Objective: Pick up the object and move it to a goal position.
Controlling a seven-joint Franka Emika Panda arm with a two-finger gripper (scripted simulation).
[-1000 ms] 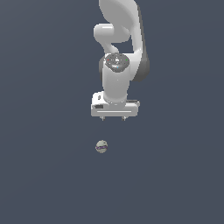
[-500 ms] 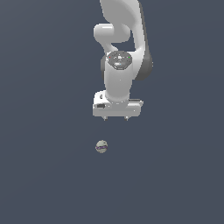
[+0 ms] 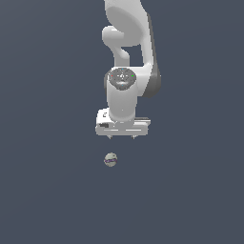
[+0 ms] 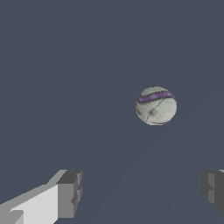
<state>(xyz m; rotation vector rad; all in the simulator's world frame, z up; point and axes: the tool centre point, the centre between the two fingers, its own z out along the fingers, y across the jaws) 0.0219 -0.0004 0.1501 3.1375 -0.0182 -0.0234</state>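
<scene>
The arm is lining up its approach: the gripper (image 3: 122, 137) is hanging with jaws spread wide, empty, above the ball (image 3: 110, 159), which is lying apart from it. Next, it likely needs centring, then descending.

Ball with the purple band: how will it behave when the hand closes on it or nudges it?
The ball looks fully round on a flat surface, so an off-centre nudge would probably roll it. It is small beside the open hand, so likely light. Crack-like surface lines hint at hardness, not softness.

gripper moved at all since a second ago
Yes, slightly. In the exterior view the gripper has shifted toward the ball, which has stayed put; it hangs open, not yet at the ball.
</scene>
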